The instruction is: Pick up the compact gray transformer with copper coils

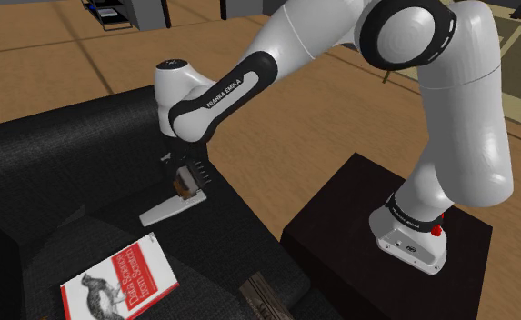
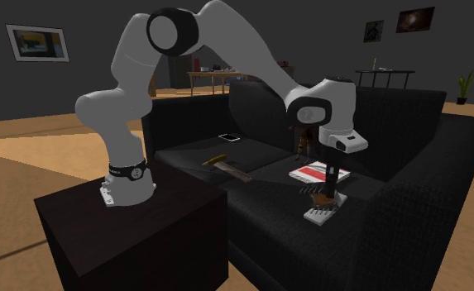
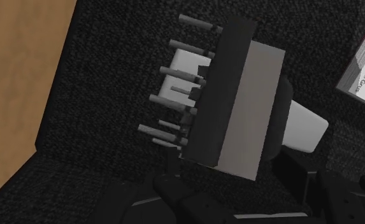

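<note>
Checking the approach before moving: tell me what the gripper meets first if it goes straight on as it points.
The transformer, directly under the gripper on the black sofa seat. Whether there is any gap between them is unclear.

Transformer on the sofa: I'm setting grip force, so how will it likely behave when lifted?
The transformer looks like a stiff, blocky body, so it probably won't flex. Its thin pins stick out along one side and could bend or snag if squeezed. It lies on a black sofa cushion, so pressing down may tilt it.
</note>
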`<action>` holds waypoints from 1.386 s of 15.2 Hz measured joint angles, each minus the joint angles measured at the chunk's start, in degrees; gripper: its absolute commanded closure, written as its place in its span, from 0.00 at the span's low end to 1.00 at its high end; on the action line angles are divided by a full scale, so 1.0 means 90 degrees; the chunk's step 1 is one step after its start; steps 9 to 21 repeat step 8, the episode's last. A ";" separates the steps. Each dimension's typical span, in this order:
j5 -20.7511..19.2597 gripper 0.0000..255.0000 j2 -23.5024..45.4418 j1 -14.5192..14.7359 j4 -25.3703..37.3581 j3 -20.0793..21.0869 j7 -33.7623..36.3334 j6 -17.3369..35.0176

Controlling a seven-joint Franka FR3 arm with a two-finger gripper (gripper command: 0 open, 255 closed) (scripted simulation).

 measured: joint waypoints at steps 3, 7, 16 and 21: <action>0.0023 1.00 -0.0124 -0.0011 0.0046 0.0021 0.0000 -0.0169; 0.0070 1.00 -0.0376 -0.0051 0.0039 0.0056 -0.0015 -0.0412; 0.0077 1.00 -0.0417 -0.0054 0.0034 0.0063 -0.0014 -0.0447; 0.0077 1.00 -0.0417 -0.0054 0.0034 0.0063 -0.0014 -0.0447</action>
